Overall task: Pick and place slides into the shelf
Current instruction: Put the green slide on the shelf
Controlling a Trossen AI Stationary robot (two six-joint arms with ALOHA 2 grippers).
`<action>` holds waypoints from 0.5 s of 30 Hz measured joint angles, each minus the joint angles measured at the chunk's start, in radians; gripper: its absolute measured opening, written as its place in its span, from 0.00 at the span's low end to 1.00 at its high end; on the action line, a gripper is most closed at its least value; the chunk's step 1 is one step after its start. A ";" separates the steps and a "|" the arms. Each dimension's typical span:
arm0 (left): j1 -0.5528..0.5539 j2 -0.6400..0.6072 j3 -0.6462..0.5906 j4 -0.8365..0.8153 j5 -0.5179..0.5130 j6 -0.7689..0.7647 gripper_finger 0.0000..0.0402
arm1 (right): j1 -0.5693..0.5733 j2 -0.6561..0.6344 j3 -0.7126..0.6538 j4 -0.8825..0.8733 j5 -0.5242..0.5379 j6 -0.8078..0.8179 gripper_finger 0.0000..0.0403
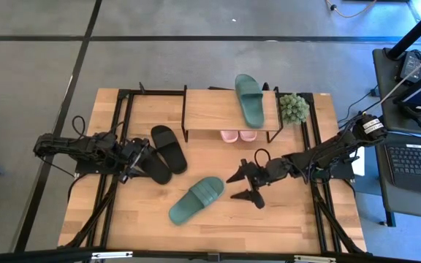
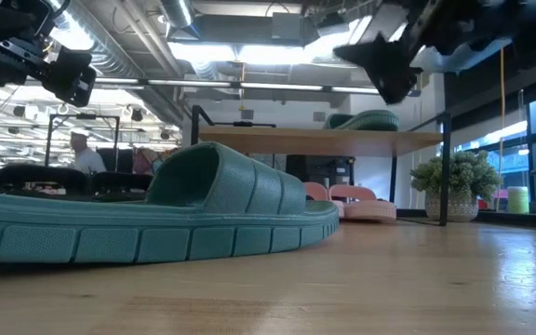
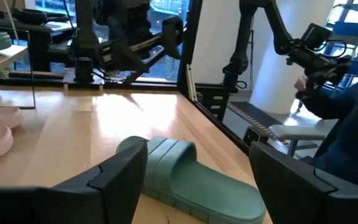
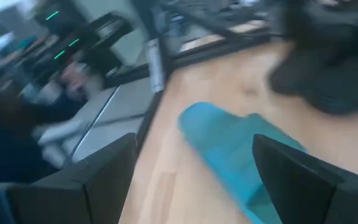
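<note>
So you've got one dark green rubber slide sandal (image 1: 196, 199) lying loose on the wooden tabletop (image 1: 283, 223), out in front of the small wooden shelf with thin black legs (image 1: 218, 109). Its mate, the second green slide (image 1: 248, 98), is already sitting on the shelf's top board, and the light pink pair (image 1: 238, 136) is tucked underneath. The two black slides (image 1: 163, 153) are side by side on the table, right up against your left gripper (image 1: 134, 162).

Your right gripper (image 1: 245, 186) hangs just off the loose green slide's toe end with its jaws wide apart and nothing in them. The left gripper's jaws are spread too and hold nothing.

On handling: I'd guess this thing is light, soft and a bit flexy, like foam rubber, so it won't break, but it'll probably sag if you grab it at one tip. The sole edge has ribbed grooves in the low view, which should help grip. I'd pinch it across the wide strap or across the sole's side edges near the middle so it stays level.

Orientation: its long axis runs diagonally on the table, one end toward the front-left corner, the other up toward the shelf and your right gripper. The strap looks to sit at that upper-right end, so you'd want to turn your wrist square to that diagonal.
</note>
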 joint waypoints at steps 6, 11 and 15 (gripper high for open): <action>0.000 0.000 0.000 0.000 -0.003 0.000 0.68 | -0.013 0.001 0.000 -0.046 0.083 0.086 0.79; 0.000 0.000 0.000 0.000 -0.003 -0.002 0.68 | -0.012 0.007 0.017 -0.050 0.080 0.086 0.79; -0.003 0.007 0.000 0.005 -0.023 -0.043 0.68 | -0.012 0.015 0.019 -0.056 0.079 0.057 0.79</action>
